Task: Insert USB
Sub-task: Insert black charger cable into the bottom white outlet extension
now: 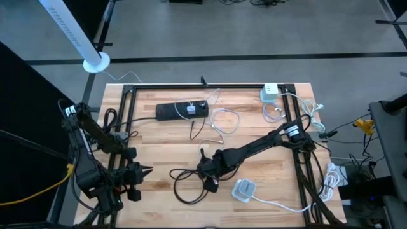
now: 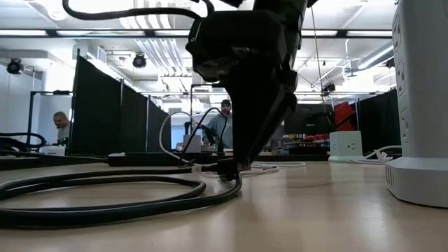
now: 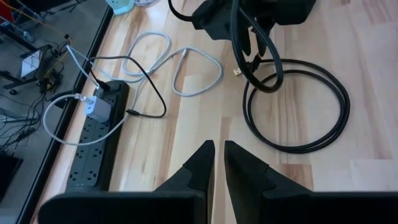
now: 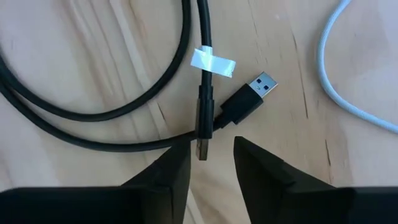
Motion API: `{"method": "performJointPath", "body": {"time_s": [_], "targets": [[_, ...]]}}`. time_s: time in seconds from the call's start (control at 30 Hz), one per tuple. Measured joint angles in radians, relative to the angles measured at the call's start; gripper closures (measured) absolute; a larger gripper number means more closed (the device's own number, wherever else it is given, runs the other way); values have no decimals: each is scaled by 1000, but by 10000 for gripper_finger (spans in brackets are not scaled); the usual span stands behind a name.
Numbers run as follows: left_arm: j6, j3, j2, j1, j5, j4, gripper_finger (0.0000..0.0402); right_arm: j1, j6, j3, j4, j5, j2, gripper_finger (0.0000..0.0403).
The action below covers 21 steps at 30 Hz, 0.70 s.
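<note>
- Down over the coiled black cable (image 1: 191, 184), the right gripper (image 4: 211, 158) is hovering, fingers spread beside two USB plugs (image 4: 249, 102) on the desk (image 1: 159, 137).
- Meanwhile, the left gripper (image 3: 217, 158) is waiting at the desk edge, fingers pressed together.

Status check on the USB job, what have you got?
Right tool open, low over the black cable's USB plug, nothing gripped. Left tool shut, parked at the table's left edge. Plug loose on the table, black power strip far off.
</note>
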Motion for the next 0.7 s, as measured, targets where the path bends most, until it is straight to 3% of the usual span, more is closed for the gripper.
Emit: {"method": "performJointPath", "body": {"time_s": [0.2, 0.5, 0.7], "targets": [[-3, 0, 0, 0, 0, 0, 377, 1, 0, 0, -1, -13, 14, 320], [-4, 0, 0, 0, 0, 9, 377, 1, 0, 0, 12, -30, 45, 310], [1, 0, 0, 0, 0, 8, 377, 1, -13, 0, 17, -30, 44, 385]]}}
